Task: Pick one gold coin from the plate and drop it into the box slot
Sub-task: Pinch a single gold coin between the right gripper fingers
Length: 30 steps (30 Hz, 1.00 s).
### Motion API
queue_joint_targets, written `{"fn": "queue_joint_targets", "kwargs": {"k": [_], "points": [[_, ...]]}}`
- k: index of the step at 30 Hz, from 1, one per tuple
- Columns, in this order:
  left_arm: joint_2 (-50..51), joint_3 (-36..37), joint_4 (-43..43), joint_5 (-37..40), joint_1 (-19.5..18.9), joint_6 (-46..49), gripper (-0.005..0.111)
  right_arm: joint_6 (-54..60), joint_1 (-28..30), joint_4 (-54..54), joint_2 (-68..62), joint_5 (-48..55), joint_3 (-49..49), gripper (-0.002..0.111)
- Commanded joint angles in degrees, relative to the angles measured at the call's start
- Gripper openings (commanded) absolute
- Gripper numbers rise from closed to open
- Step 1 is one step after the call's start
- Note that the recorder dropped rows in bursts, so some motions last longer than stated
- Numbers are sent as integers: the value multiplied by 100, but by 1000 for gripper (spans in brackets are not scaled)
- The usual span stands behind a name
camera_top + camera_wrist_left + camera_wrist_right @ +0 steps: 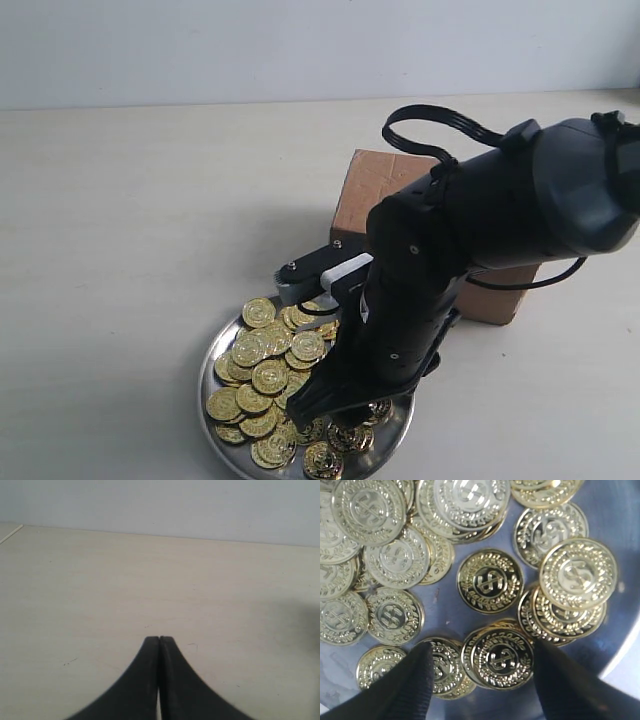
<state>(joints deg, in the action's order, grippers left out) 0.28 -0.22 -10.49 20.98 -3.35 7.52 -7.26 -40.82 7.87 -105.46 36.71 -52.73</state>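
Coins (268,372) lie heaped in the plate (228,450), which sits on the table (120,200) at the near edge of the ext. view. The box (375,185) is just behind the plate, but you can't tell if they touch, since the right arm (470,230) covers that spot. Same arm hides most of the box top, so the slot can't be made out in any view. Your right gripper (481,652) is down over the plate's right half, pointing into the pile. Wrist cam shows its two black fingers (415,680) spread apart w/ nothing clamped btwn them. One gold coin (502,657) lies flat in the gap, resting on a 2nd coin and next to a 3rd that one finger partly covers. Whether either tip touches it, you can't tell. More coins sit around it: a lone one (490,581) flat on bare metal just beyond, and a small stack (577,575) toward the plate's rim. Your left gripper (159,640) is off by itself over the table, fingers pressed together tip to tip w/ nothing held. Black cable (440,115) loops up from the right arm above the box
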Motion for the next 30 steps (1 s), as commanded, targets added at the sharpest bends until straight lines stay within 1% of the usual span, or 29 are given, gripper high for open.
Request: {"fn": "queue_joint_targets", "kwargs": {"k": [1, 11, 16, 30], "points": [[-28, 22, -14, -57, -13, -22, 0, -86, 29, -96, 0, -67, -36, 57], [-28, 22, -14, -57, -13, -22, 0, -267, 46, -96, -51, -127, -36, 57], [-28, 22, -14, -57, -13, -22, 0, -591, 62, -137, -51, -107, -36, 57], [-28, 22, -14, -57, -13, -22, 0, -737, 62, -71, -60, -85, -36, 57]]}}
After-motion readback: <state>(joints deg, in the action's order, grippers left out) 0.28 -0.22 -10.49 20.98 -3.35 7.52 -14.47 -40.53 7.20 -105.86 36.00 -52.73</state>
